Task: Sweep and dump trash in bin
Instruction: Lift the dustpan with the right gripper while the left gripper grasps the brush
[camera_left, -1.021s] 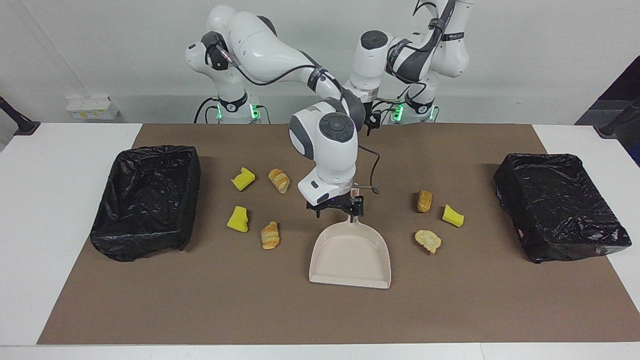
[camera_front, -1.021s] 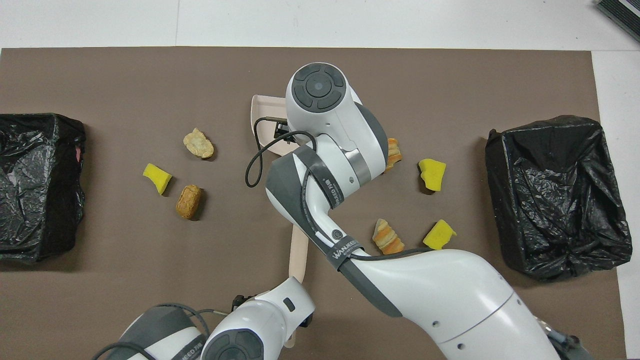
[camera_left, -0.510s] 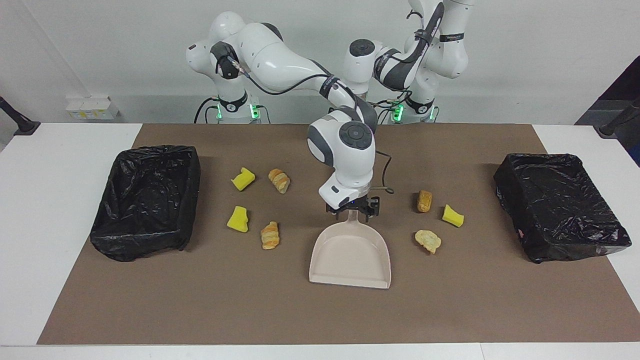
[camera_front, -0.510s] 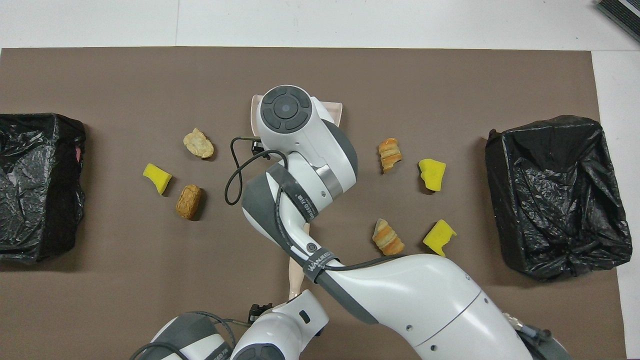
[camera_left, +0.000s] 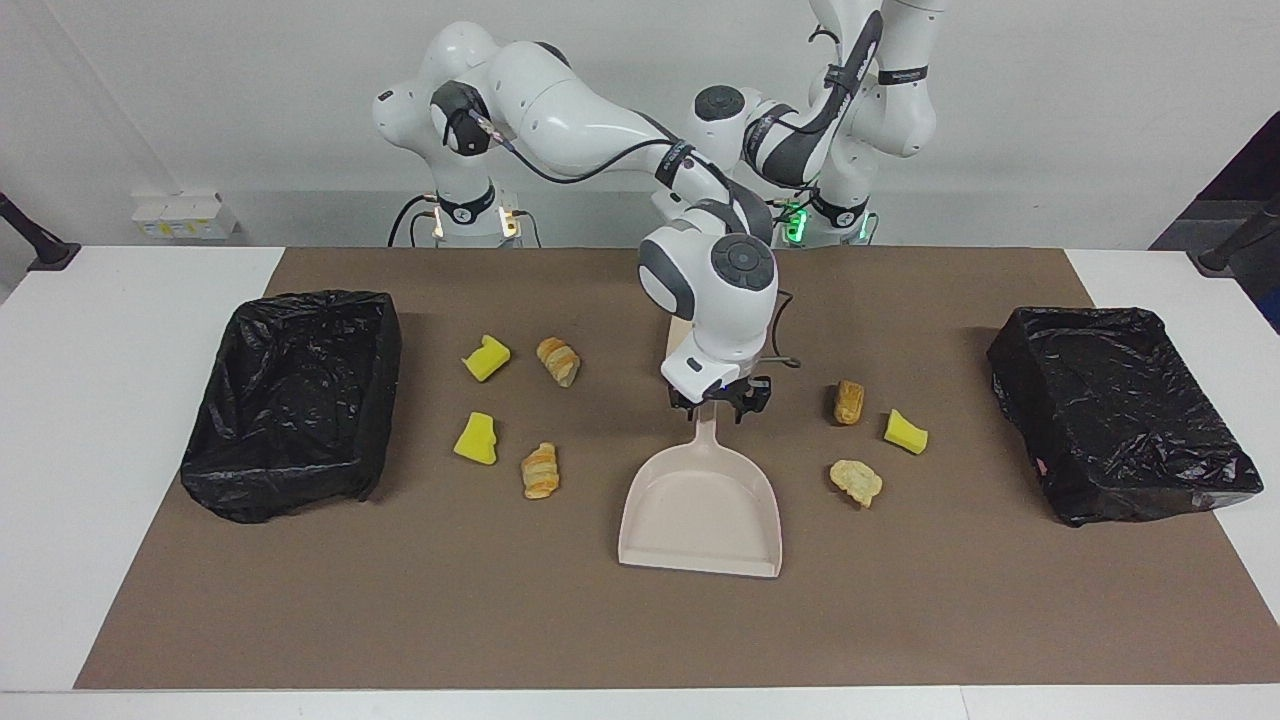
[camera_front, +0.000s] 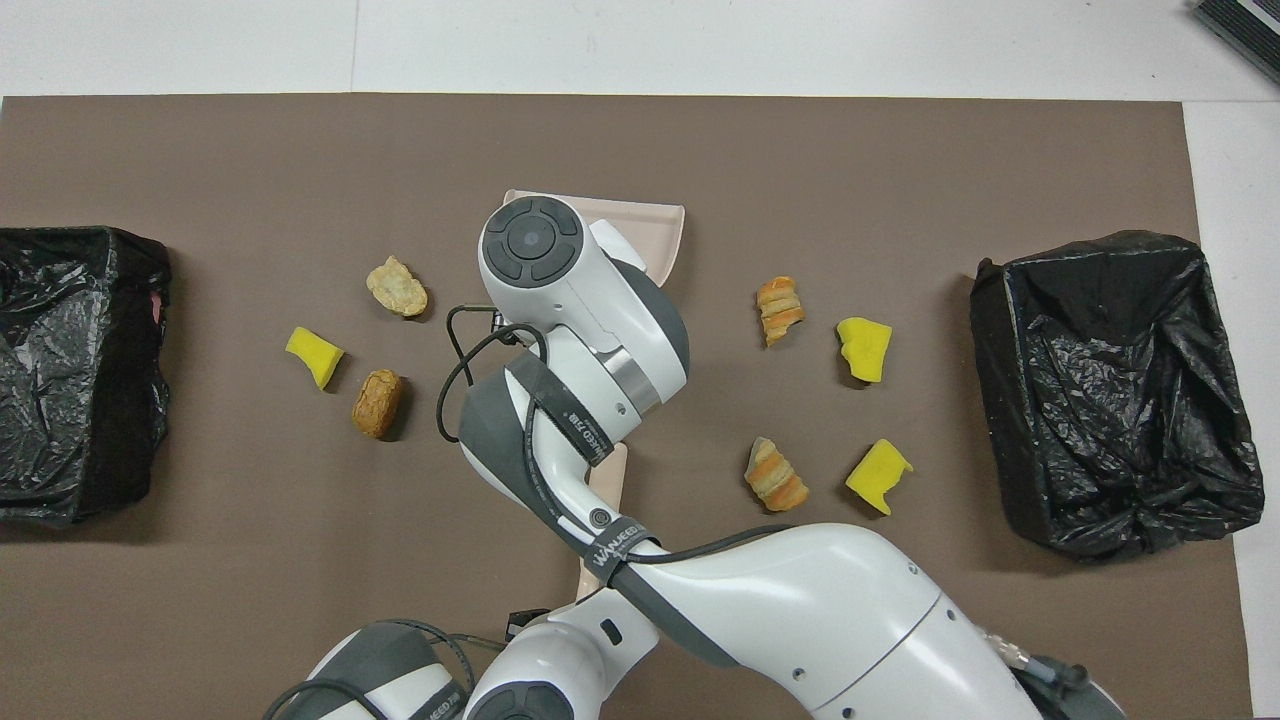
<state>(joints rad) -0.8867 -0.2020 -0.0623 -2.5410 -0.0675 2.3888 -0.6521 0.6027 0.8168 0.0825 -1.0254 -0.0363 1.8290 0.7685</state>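
Note:
The beige dustpan lies flat in the middle of the brown mat, its handle pointing toward the robots. My right gripper is down at the end of that handle. In the overhead view the right arm covers most of the dustpan. A beige brush lies nearer to the robots, in line with the handle. My left gripper sits at the brush's near end, its grip hidden under the wrist. Several trash bits lie beside the dustpan: yellow sponges, croissants and bread.
Two bins lined with black bags stand on the mat, one toward the right arm's end and one toward the left arm's end. The right arm's cable loops beside its wrist, close to a bread piece.
My right gripper has moved toward the left arm's end, onto the tip of the dustpan handle. The left hand has shifted over the brush's near end. Trash and dustpan have stayed put.

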